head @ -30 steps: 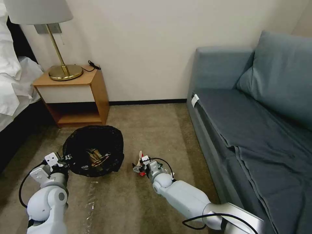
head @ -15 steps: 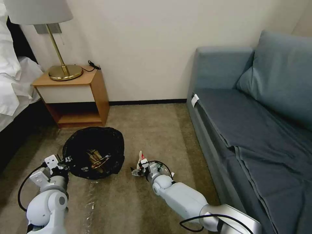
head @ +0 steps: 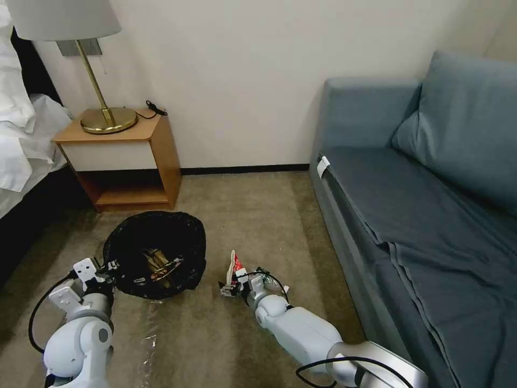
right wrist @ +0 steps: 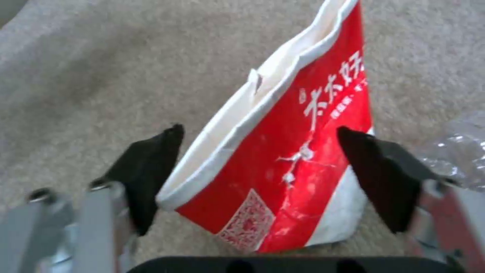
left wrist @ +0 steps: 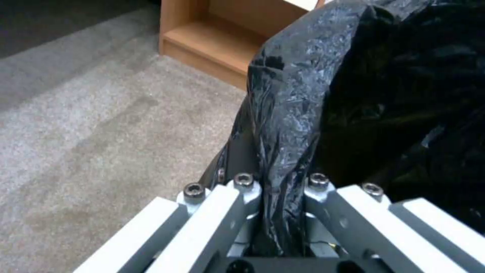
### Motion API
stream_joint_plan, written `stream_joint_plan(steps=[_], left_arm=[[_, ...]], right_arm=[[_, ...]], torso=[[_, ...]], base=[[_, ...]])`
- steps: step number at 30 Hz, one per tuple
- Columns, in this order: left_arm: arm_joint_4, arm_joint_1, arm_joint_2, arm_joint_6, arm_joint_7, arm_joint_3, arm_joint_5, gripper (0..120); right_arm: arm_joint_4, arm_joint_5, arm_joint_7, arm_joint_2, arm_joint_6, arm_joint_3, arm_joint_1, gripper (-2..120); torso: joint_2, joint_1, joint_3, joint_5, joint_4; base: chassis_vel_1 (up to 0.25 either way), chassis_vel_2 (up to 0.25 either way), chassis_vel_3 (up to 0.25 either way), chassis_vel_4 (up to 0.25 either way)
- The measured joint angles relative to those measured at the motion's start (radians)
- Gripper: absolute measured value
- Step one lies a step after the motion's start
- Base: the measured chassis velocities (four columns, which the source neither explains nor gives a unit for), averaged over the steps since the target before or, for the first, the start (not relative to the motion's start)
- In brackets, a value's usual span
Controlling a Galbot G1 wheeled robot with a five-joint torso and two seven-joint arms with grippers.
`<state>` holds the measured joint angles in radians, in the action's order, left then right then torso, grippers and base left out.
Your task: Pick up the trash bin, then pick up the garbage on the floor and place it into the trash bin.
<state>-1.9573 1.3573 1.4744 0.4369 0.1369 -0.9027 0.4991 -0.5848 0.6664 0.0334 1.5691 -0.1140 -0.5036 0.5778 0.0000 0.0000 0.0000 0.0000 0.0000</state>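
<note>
The trash bin [head: 161, 237], lined with a crinkled black bag, stands on the carpet left of centre with brown and gold garbage [head: 159, 264] inside it. My left gripper [head: 107, 267] is shut on its near-left rim; in the left wrist view the left gripper [left wrist: 280, 189] pinches the folded black bag [left wrist: 288, 113]. A red-and-white packet [head: 234, 265] stands on edge on the carpet to the bin's right. My right gripper [head: 235, 284] is open and low at the packet; the right gripper [right wrist: 260, 132] has one black pad on each side of the packet [right wrist: 288, 159].
A wooden nightstand [head: 134, 161] with a brass lamp [head: 105, 116] stands behind the bin, a bed [head: 21, 140] at far left, a blue sofa [head: 420, 205] along the right. Clear plastic scraps lie on the carpet [head: 151, 323] and beside the packet [right wrist: 462, 151].
My right gripper has moved down toward the packet, and the packet now stands taller in front of it. The left arm and bin have barely shifted.
</note>
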Motion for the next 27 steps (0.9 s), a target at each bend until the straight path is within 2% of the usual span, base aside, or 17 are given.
stream_joint_plan(steps=[3, 4, 6, 8, 10, 11, 14, 15, 18, 19, 21, 27], left_arm=[[-0.001, -0.004, 0.000, 0.000, 0.000, 0.001, 0.001, 3], [-0.001, -0.004, 0.000, 0.000, 0.000, 0.001, 0.001, 3], [-0.001, -0.006, 0.000, 0.000, 0.000, 0.002, 0.003, 3], [-0.001, -0.007, 0.000, 0.000, 0.000, 0.001, 0.004, 3], [0.002, -0.008, -0.002, 0.000, 0.000, -0.001, 0.007, 3], [0.002, -0.008, -0.002, 0.000, 0.000, -0.001, 0.007, 3], [0.004, -0.009, -0.004, 0.000, 0.000, -0.004, 0.010, 3], [0.004, -0.009, -0.004, 0.000, 0.000, -0.004, 0.010, 3], [0.007, -0.011, -0.004, 0.000, 0.000, -0.004, 0.011, 3], [0.007, -0.011, -0.004, 0.000, 0.000, -0.004, 0.011, 3], [0.009, -0.015, -0.004, 0.000, 0.000, -0.003, 0.011, 3], [0.012, -0.021, -0.004, 0.000, 0.001, -0.001, 0.012, 3]], right_arm=[[0.002, -0.005, 0.004, -0.003, -0.007, 0.009, -0.001, 62], [0.002, -0.005, 0.004, -0.003, -0.007, 0.009, -0.001, 62], [0.003, -0.005, 0.005, -0.003, -0.010, 0.013, -0.001, 51], [0.003, -0.005, 0.005, -0.003, -0.010, 0.013, -0.001, 48], [0.000, -0.005, 0.005, -0.005, -0.012, 0.013, -0.001, 37], [0.000, -0.005, 0.005, -0.005, -0.012, 0.013, -0.001, 37], [-0.001, -0.006, 0.002, -0.004, -0.017, 0.016, -0.002, 24], [-0.001, -0.006, 0.002, -0.004, -0.017, 0.016, -0.002, 24], [-0.006, -0.008, -0.005, -0.003, -0.021, 0.020, 0.000, 9], [-0.006, -0.008, -0.005, -0.003, -0.021, 0.020, 0.000, 9], [-0.012, -0.010, -0.006, -0.006, -0.023, 0.023, 0.003, 1], [-0.015, -0.021, -0.008, -0.013, -0.028, 0.032, 0.006, 1]], torso=[[0.000, 0.000, 0.000, 0.0000, -0.0001], [0.000, 0.000, 0.000, 0.0000, -0.0001], [0.000, 0.000, 0.000, 0.0000, -0.0001], [0.000, 0.000, 0.000, 0.0000, -0.0001], [0.000, 0.000, 0.000, 0.0000, 0.0000], [0.000, 0.000, 0.000, 0.0000, 0.0000], [0.000, 0.000, 0.000, 0.0000, 0.0000], [0.000, 0.000, 0.000, 0.0000, 0.0000], [0.000, 0.000, 0.000, 0.0000, 0.0000], [0.000, 0.000, 0.000, 0.0000, 0.0000], [0.000, 0.000, 0.000, 0.0000, 0.0000], [0.000, 0.000, 0.000, 0.0000, 0.0000]], base=[[0.000, 0.000, 0.000, 0.000], [0.000, 0.000, 0.000, 0.000], [0.000, 0.000, 0.000, 0.000], [0.000, 0.000, 0.000, 0.000], [0.000, 0.000, 0.000, 0.000], [0.000, 0.000, 0.000, 0.000], [0.000, 0.000, 0.000, 0.000], [0.000, 0.000, 0.000, 0.000], [0.000, 0.000, 0.000, 0.000], [0.000, 0.000, 0.000, 0.000], [0.000, 0.000, 0.000, 0.000], [0.000, 0.000, 0.000, 0.000]])
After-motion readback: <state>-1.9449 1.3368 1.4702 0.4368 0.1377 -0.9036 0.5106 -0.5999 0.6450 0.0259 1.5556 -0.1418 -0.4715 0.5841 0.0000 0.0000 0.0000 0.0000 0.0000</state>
